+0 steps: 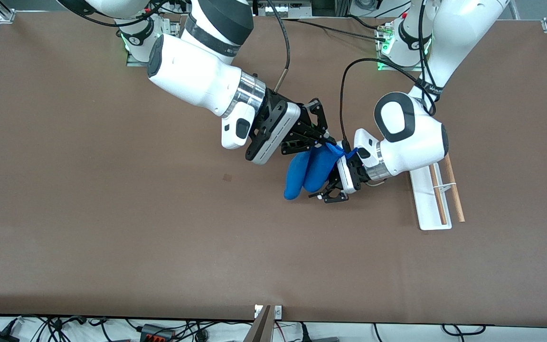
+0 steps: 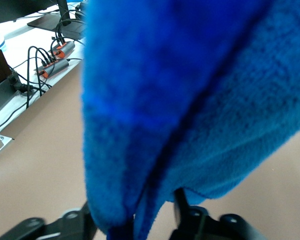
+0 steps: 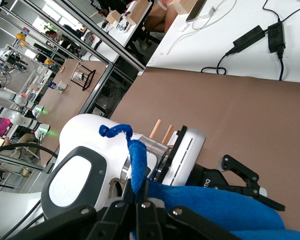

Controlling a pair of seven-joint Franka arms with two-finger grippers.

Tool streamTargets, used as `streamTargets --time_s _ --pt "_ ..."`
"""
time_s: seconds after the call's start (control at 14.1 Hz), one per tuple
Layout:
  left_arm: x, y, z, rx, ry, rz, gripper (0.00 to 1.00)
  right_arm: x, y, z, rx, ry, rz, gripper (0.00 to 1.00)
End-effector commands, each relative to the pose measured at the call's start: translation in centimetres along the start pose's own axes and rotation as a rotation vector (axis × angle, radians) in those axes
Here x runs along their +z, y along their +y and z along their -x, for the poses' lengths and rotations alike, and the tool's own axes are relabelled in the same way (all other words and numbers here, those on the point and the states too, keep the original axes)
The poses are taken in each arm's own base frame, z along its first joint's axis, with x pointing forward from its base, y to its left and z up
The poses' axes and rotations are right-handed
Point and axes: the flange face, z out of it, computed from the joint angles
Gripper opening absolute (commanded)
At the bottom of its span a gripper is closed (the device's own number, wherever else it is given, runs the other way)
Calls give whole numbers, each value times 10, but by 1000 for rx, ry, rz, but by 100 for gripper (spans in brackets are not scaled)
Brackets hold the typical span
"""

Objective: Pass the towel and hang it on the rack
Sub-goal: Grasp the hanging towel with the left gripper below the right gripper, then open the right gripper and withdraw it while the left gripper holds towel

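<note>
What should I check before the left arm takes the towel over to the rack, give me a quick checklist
1. Right gripper shut on the towel at a top corner: ok.
2. Left gripper around the towel's hanging part: ok.
3. Left fingers fully clamped on the cloth: not ok, still closing.
4. Towel clear of the table, hanging in the air: ok.
5. Rack standing at the left arm's end of the table, both rods bare: ok.
6. Towel already on the rack: not ok, the handover comes first.
</note>
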Motion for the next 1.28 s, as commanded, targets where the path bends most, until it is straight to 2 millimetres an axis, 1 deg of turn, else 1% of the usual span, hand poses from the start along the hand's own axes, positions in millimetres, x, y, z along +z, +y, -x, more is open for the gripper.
streamTargets --time_s 0.0,0.07,0.14,0.21,0.28,0.36,0.5,0.57,0.64,0.71,0.85,0.93,1.0,1.07,1.14,1.21 --pt "1 -2 -8 21 25 -13 28 -1 -2 -1 -14 14 4 0" --pt "0 -2 -9 20 29 -15 29 -1 -2 -1 -14 14 4 0" --pt "-1 -2 -11 25 29 -17 24 -1 -2 -1 -14 14 4 0" --pt "-2 -2 -11 23 30 -18 13 -1 -2 -1 -14 14 4 0" --pt "-3 -1 -12 15 33 -19 1 -1 -2 -1 -14 14 4 0" --pt "-2 -1 -14 8 35 -19 1 -1 -2 -1 -14 14 4 3" --pt "-1 -1 -12 -6 35 -17 1 -1 -1 -1 -13 13 5 5" --pt "-2 -1 -12 -9 33 -18 1 -1 -1 -1 -11 13 5 16" --pt "-4 -4 -11 -4 30 -23 1 0 0 0 -2 10 6 75" --pt "-7 -7 -8 0 23 -27 1 -1 0 0 -9 11 7 100" --pt "-18 -14 3 -18 17 -31 1 -2 2 -1 -6 11 9 100" --pt "-29 -21 7 -20 16 -24 1 -3 4 -2 -7 12 13 100" --pt "-44 -31 15 -21 13 0 1 -5 7 -3 -14 12 26 100" --pt "-62 -40 23 -28 6 9 1 -10 16 -7 -14 18 40 100" --pt "-86 -43 25 -54 -8 18 1 -12 21 -9 -16 24 45 100" --pt "-106 -43 30 -77 -69 37 1 -15 26 -11 -3 31 47 100"
